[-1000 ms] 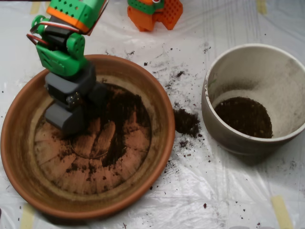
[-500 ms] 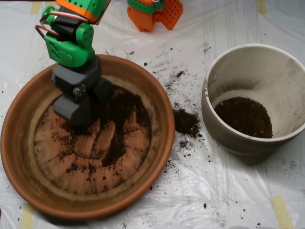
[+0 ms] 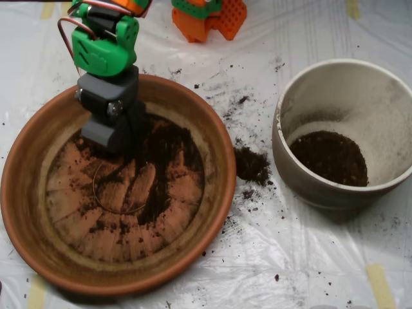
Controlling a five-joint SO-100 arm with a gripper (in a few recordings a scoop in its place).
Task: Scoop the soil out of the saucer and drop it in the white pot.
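Note:
The terracotta saucer (image 3: 212,193) fills the left half of the overhead view. Dark soil (image 3: 166,147) lies in a patch on the upper middle of its ridged base, with a thinner streak trailing down toward the centre and crumbs scattered around. My grey scoop (image 3: 114,132) hangs from the green arm over the saucer's upper left, its lower end at the left edge of the soil patch. The white pot (image 3: 386,116) stands to the right, with a layer of dark soil (image 3: 328,158) at its bottom.
A small heap of spilled soil (image 3: 252,165) lies on the white plastic sheet between saucer and pot, with crumbs scattered above it. An orange and green robot part (image 3: 209,16) sits at the top edge. Yellow tape strips (image 3: 381,283) mark the sheet.
The scoop has slid up and slightly right across the saucer, from the left of the base to the upper-left edge of the soil patch. The base it covered now shows.

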